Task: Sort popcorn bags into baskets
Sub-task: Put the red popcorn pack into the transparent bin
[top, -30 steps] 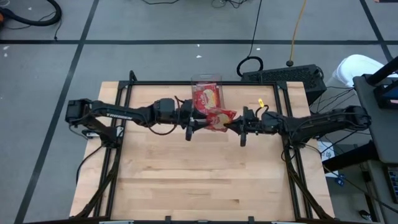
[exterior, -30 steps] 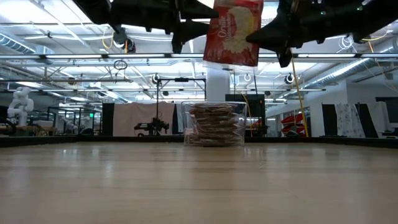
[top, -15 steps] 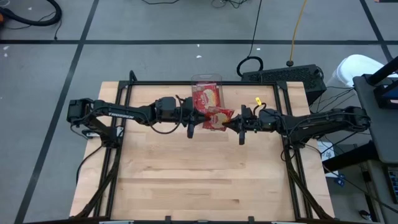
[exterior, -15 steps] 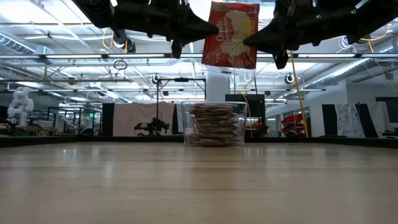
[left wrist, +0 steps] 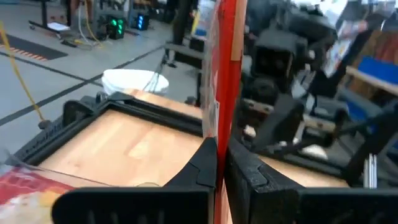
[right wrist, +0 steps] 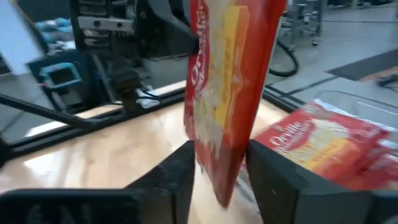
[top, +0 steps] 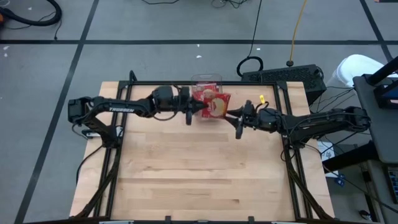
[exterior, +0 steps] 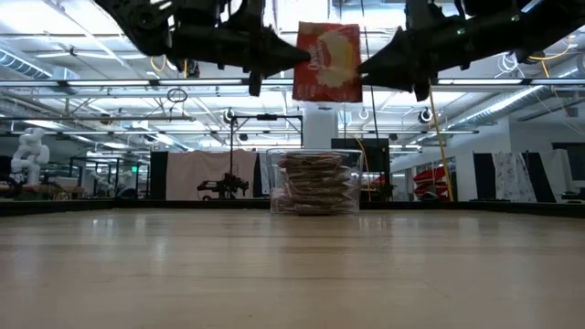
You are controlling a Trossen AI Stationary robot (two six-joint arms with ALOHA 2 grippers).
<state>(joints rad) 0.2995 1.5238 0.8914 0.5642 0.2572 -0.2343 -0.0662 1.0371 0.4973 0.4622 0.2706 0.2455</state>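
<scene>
A red popcorn bag [top: 215, 106] with a cream picture hangs in the air just in front of the basket [top: 206, 81], a clear bin at the table's far edge. The bin holds a stack of several more bags [exterior: 315, 183]. My left gripper [top: 198, 107] is shut on the hanging bag [exterior: 329, 62] from the left. My right gripper [top: 232, 114] is open at the bag's right side. Its fingers [right wrist: 180, 168] stand on either side of the bag's lower part [right wrist: 227, 137]; whether they touch it, I cannot tell. My left gripper pinches the bag's left side edge [left wrist: 224, 106] between its two fingertips [left wrist: 205, 163], about halfway up the bag. The fingers come level from the table's left. The bag stands upright in the hold, edge-on to the wrist view, lifted clear of table and basket.
A black frame [top: 124, 124] runs round the wooden tabletop. A small yellow thing [top: 261, 99] lies near the right arm, and a black device [top: 283, 76] sits past the far right corner. The near half of the table [top: 199, 174] is bare wood.
My left gripper has shut on the bag's left edge, and then my right gripper has opened, letting go of the right edge. My left gripper has carried the bag, still upright, toward the far edge and the basket. The right gripper has followed slightly.
</scene>
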